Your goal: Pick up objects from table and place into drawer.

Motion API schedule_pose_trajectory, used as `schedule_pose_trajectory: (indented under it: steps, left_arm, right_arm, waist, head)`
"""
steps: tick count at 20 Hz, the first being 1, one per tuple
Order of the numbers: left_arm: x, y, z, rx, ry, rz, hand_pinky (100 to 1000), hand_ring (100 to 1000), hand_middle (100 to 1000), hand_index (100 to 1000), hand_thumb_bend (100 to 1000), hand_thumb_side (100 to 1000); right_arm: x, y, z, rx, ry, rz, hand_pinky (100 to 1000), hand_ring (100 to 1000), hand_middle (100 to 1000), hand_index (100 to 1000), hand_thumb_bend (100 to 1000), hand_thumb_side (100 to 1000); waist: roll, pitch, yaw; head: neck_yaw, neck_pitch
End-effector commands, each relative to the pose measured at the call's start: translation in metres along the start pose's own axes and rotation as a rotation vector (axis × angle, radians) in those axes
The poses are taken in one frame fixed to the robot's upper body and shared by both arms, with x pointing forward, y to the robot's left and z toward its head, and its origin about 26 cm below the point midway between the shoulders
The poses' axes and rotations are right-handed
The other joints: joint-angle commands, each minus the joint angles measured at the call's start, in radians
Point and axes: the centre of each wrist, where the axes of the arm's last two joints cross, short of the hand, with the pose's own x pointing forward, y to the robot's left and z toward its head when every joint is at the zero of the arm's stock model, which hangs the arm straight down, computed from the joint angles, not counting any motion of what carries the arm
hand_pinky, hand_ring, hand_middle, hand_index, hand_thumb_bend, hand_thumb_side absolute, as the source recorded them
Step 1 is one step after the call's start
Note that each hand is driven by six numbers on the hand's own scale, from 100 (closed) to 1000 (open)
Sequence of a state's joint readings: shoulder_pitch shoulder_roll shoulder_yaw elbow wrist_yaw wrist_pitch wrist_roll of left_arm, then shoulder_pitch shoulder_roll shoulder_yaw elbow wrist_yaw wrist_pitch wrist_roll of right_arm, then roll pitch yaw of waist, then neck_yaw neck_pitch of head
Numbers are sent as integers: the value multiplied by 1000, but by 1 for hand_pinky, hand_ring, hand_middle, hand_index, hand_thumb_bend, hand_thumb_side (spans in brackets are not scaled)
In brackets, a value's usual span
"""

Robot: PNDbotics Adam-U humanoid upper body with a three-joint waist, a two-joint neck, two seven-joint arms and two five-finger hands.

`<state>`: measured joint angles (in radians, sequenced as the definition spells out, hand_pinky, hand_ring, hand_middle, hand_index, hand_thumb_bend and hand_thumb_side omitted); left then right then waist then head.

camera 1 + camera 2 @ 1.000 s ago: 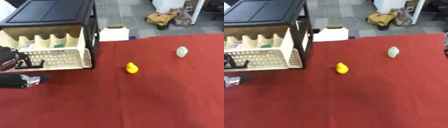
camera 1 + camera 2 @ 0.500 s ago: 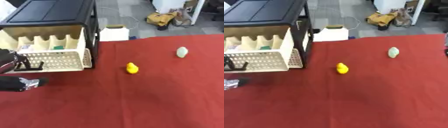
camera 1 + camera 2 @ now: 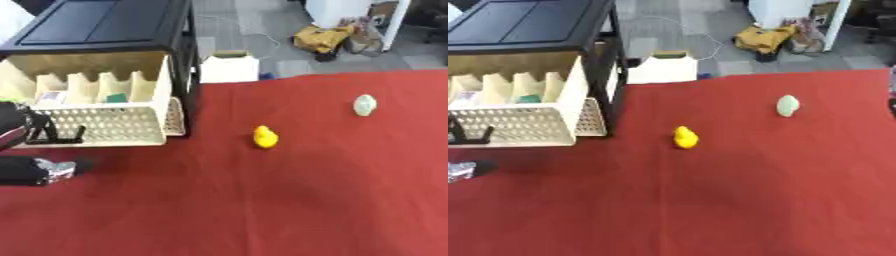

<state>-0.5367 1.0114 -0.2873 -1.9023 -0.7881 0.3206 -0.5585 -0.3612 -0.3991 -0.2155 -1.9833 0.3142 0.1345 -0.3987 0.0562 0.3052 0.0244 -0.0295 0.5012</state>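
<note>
A cream perforated drawer stands pulled out of the black cabinet, with a green item and a pale card in its compartments. My left hand is at the far left, its dark fingers hooked on the drawer's front handle. A small silver thing shows under it by the black forearm. A yellow duck sits mid-table on the red cloth. A pale green object lies further right. A dark sliver at the right edge, my right hand, is mostly cut off.
A white box stands on the floor beyond the table's far edge, with a yellow bag behind it. The red cloth stretches wide in front of the duck and to the right.
The drawer has slid further out of the cabinet toward me with my left hand on its front. The duck and the green object have stayed put.
</note>
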Motion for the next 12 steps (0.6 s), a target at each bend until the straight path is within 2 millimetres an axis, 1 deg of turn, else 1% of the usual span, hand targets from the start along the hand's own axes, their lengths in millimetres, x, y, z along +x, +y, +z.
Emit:
schedule_pose_trajectory:
  steps: [1,2,5,6,12]
  left_arm:
    - [-7,11,6,18,23,-38,100,100,100,699,627,1000]
    - [-6,11,7,19,21,-37,100,100,100,735,622,1000]
    - [-5,13,8,29,10,-21,100,100,100,880,607,1000]
    - [-4,14,8,34,5,-13,100,100,100,904,605,1000]
    - [3,27,15,93,-27,14,100,100,100,935,589,1000]
  right_arm:
    - [7,-4,-6,-16,-33,-7,580,580,477,746,258,671]
    - [7,-4,-6,-16,-33,-7,580,580,477,746,258,671]
    - [7,-4,-6,-16,-33,-8,580,580,477,746,259,671]
    - [7,-4,-6,-16,-32,-8,580,580,477,746,259,671]
    - [7,-4,-6,-16,-31,-7,580,580,477,745,259,671]
  waist:
    - [-3,-24,3]
    - [-4,-24,3]
    - [-4,-25,3]
    - [-5,-25,3]
    - [-6,-27,4]
  head:
    - [-1,-2]
    - [-1,-2]
    - [0,-3]
    - [0,-3]
    - [0,-2]
